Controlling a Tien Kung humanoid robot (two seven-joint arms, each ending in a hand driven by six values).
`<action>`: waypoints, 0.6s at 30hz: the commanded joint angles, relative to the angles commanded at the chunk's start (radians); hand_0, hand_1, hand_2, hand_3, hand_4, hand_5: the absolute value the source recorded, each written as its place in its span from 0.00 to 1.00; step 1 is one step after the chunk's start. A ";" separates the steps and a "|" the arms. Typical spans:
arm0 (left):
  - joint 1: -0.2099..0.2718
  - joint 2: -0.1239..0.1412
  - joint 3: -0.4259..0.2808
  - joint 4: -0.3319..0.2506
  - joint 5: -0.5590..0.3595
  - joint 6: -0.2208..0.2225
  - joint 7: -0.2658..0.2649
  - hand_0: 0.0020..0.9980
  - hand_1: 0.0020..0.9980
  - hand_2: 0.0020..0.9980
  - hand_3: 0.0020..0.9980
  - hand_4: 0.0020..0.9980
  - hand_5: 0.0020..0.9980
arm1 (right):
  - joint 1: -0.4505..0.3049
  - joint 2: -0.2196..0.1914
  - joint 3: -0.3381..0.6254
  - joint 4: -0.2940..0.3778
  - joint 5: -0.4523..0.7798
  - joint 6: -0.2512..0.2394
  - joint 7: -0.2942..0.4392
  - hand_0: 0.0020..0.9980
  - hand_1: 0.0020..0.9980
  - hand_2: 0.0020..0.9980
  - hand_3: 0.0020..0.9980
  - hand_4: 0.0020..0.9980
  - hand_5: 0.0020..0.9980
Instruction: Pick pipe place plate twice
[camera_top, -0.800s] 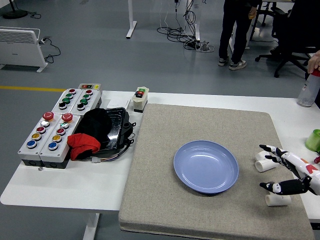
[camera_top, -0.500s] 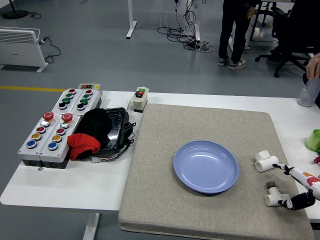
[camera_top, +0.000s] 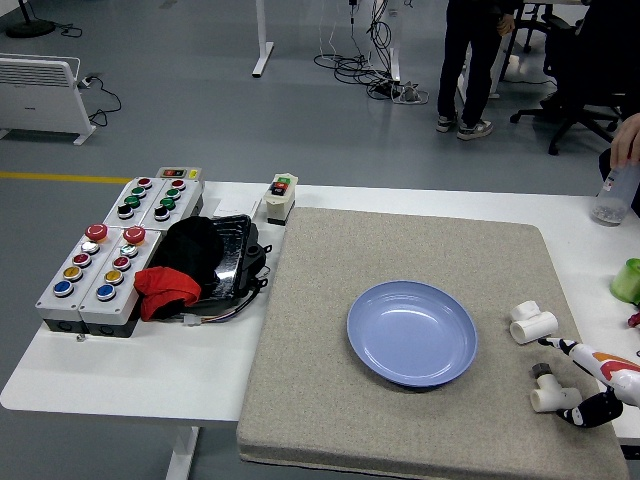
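Right hand (camera_top: 598, 385): it has pulled back toward the table's right edge; 0.8 s ago its spread fingers reached over the mat between the two pipe pieces, now only a finger above and the thumb below show, splayed apart and grasping nothing.
Left hand: out of view.
Near pipe fitting (camera_top: 552, 393): white with a grey end, lying on the mat just beside the thumb (possibly touching it; the view is too coarse there to say). It lay half hidden under the hand before and now lies bare.
Far pipe fitting (camera_top: 531, 323): a white tee, on the mat right of the plate, unmoved across the frames.
Plate (camera_top: 412, 333): blue, mid-mat, holding nothing.
What the change means: neither pick is done; the retreat reads as a missed or abandoned grasp, so the hand likely has to come in again over the near fitting.
Grey mat (camera_top: 350, 400): carries the plate and both fittings.
Around: button boxes (camera_top: 110, 250) and a black tray with red cloth (camera_top: 198, 265) sit far left, well apart from the work; a green cup (camera_top: 628, 280) stands at the right edge.
Person: a hand (camera_top: 628, 138) at the far right grips a clear bottle (camera_top: 610, 195), now shifted down and left from earlier.
In the way: nothing lies between the fittings and the plate.
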 joint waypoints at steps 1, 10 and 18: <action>0.000 0.000 0.000 0.000 0.001 0.000 0.000 0.63 0.59 0.53 0.58 0.20 1.00 | 0.003 0.000 -0.004 -0.005 0.000 0.000 0.001 1.00 0.96 1.00 0.93 0.79 0.11; 0.000 -0.001 0.001 0.000 -0.003 0.001 0.000 0.63 0.59 0.53 0.58 0.20 1.00 | 0.026 0.000 -0.029 -0.053 0.000 0.000 0.013 0.97 0.91 0.96 0.86 0.73 0.08; 0.005 -0.001 -0.010 0.001 0.013 0.001 0.006 0.63 0.59 0.53 0.58 0.20 1.00 | 0.033 0.003 -0.025 -0.070 0.000 0.000 0.013 0.64 0.66 0.69 0.76 0.54 0.00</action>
